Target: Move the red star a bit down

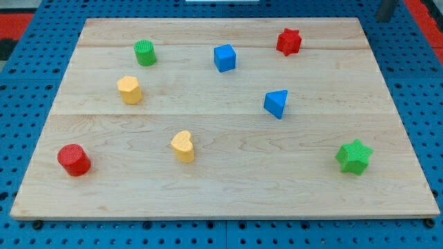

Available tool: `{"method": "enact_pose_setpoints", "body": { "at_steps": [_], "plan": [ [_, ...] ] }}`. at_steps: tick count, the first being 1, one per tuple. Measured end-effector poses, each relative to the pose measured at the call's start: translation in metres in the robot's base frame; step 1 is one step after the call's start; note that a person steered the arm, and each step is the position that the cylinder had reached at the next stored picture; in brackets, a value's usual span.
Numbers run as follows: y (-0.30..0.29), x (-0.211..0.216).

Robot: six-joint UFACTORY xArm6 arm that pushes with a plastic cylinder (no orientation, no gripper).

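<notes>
The red star (288, 41) lies near the wooden board's top edge, right of centre. A dark rod end shows at the view's top right, and my tip (382, 19) sits just beyond the board's top right corner. It is well to the right of the red star and slightly above it, touching no block. The blue cube (224, 58) lies left of the star. The blue triangular block (276, 104) lies below the star.
A green cylinder (145, 52) and a yellow hexagonal block (129, 90) lie at the upper left. A yellow heart (183, 146) lies at the lower middle, a red cylinder (73, 160) at the lower left and a green star (354, 156) at the lower right. The board (221, 194) rests on a blue pegboard.
</notes>
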State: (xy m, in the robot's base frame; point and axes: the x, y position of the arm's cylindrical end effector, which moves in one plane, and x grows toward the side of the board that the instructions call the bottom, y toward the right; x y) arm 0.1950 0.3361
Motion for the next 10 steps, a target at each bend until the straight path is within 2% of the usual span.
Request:
{"method": "enact_pose_setpoints", "body": {
  "at_steps": [3, 5, 7, 9, 10],
  "plan": [
    [0.000, 0.000],
    [-0.127, 0.052],
    [-0.214, 0.043],
    [-0.225, 0.076],
    [-0.209, 0.071]
  ]
}}
